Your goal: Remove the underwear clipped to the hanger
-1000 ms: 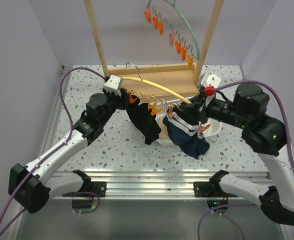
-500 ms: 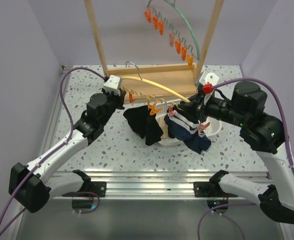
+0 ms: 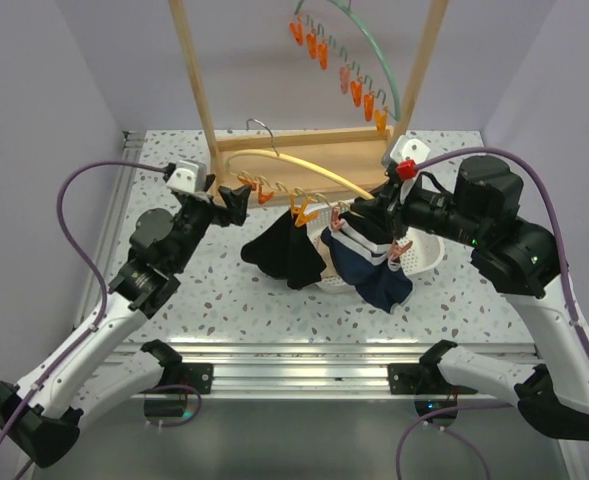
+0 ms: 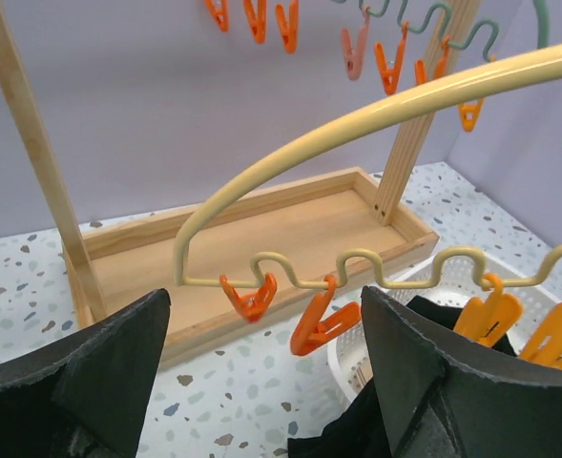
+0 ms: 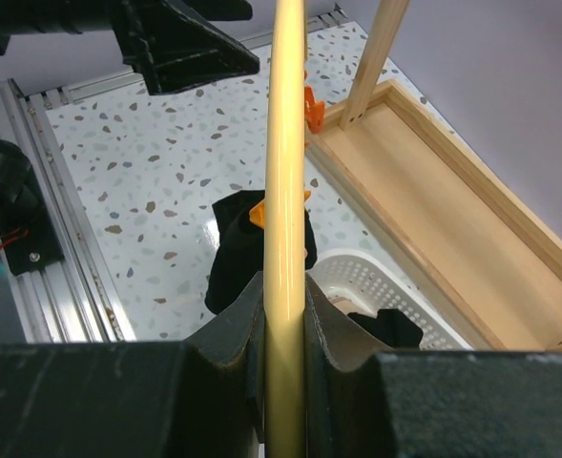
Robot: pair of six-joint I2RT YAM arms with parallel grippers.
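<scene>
The yellow hanger (image 3: 294,168) is held out over the table, with my right gripper (image 3: 376,208) shut on its bar (image 5: 285,172). A black underwear (image 3: 286,255) hangs from one orange clip (image 3: 301,210) and sags above the table. The navy underwear with white trim (image 3: 370,268) hangs further right over the basket. My left gripper (image 3: 236,197) is open at the hanger's left end, and its jaws hold nothing. Two empty orange clips (image 4: 249,297) (image 4: 326,322) dangle between its fingers (image 4: 118,367). The black cloth (image 4: 357,434) hangs low on the right.
A white perforated basket (image 3: 426,256) under the hanger holds black and pale cloth (image 5: 385,329). Behind it stands a wooden rack with a tray base (image 3: 314,150). A green hanger with orange clips (image 3: 359,90) hangs from the rack. Aluminium rails run along the near edge.
My left gripper pinched the leftmost clip, then opened and drew back to the left. The black underwear's left corner dropped free, so it now hangs from one clip. The right gripper kept its grip.
</scene>
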